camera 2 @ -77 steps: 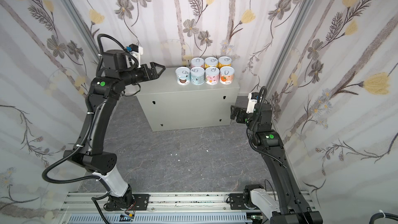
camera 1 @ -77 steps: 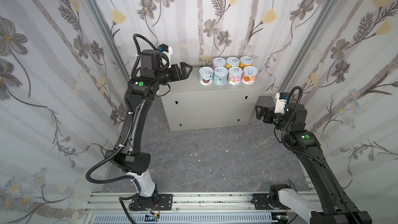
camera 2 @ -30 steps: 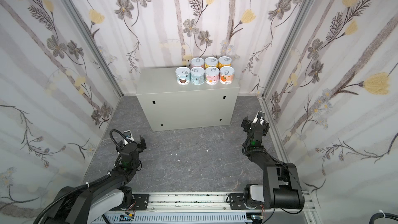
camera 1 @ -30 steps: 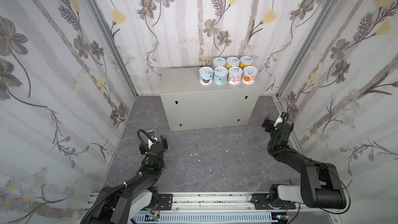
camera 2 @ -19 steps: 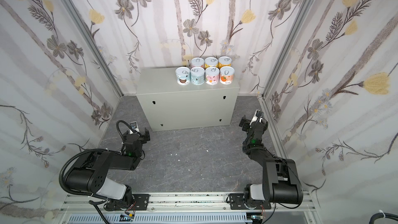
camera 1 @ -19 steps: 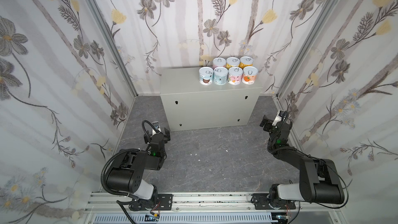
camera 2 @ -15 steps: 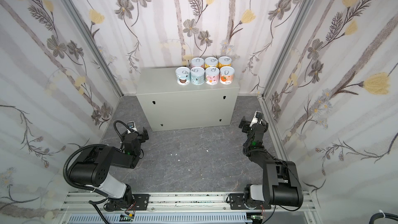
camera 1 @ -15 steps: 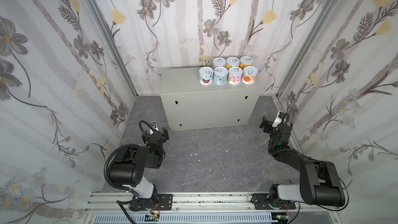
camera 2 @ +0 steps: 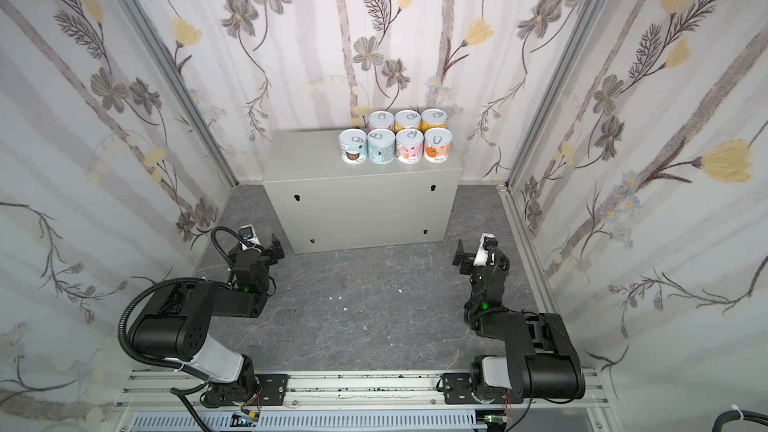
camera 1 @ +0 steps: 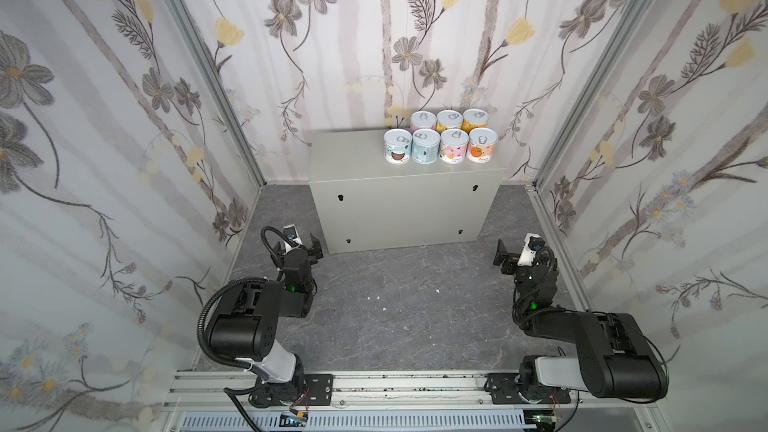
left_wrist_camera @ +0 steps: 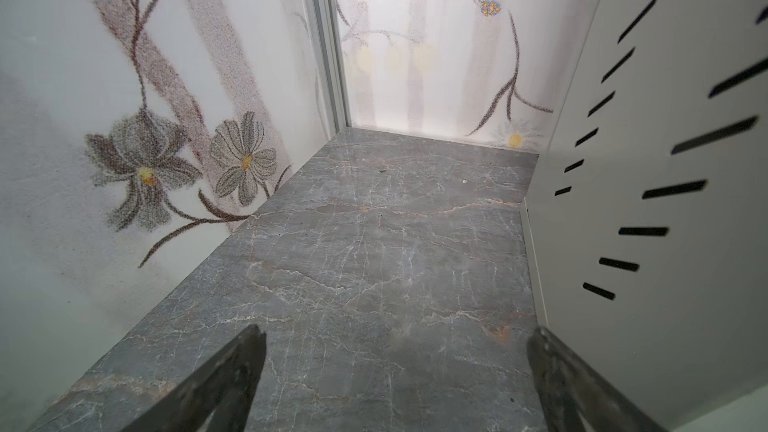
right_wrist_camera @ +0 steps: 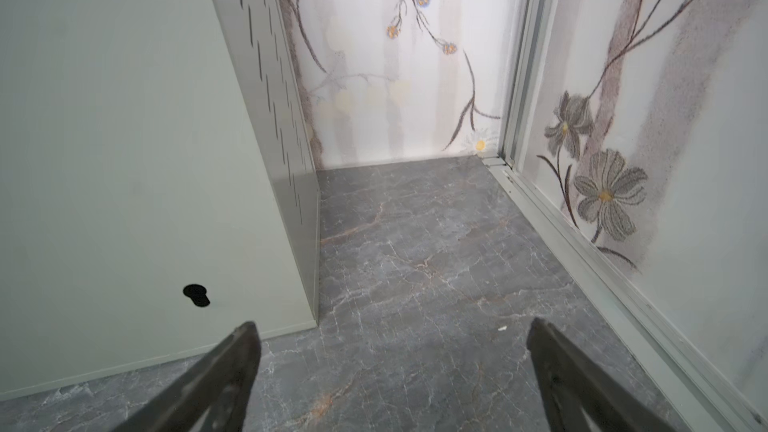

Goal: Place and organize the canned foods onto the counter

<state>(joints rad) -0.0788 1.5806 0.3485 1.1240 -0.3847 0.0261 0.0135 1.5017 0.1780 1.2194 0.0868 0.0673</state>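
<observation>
Several canned foods (camera 1: 439, 151) (camera 2: 395, 151) stand upright in two tight rows on the right back part of the counter (camera 1: 345, 155) (camera 2: 303, 160), a pale grey metal cabinet against the back wall. Both arms are folded low over the dark marbled floor. My left gripper (camera 1: 297, 248) (camera 2: 259, 249) (left_wrist_camera: 397, 334) is open and empty beside the counter's left front corner. My right gripper (camera 1: 517, 253) (camera 2: 478, 257) (right_wrist_camera: 392, 328) is open and empty beside its right front corner. Neither gripper touches a can.
Floral-papered walls (camera 1: 124, 139) close in left, right and back, with metal corner posts (camera 1: 208, 76). The marbled floor (camera 1: 399, 305) lies between the arms. An aluminium rail (camera 1: 374, 384) carries both arm bases at the front. The counter's sides have vent slots (left_wrist_camera: 644, 230).
Both arms have come down from beside the counter and folded onto the floor near their bases. Both grippers stay open. The cans have not moved.
</observation>
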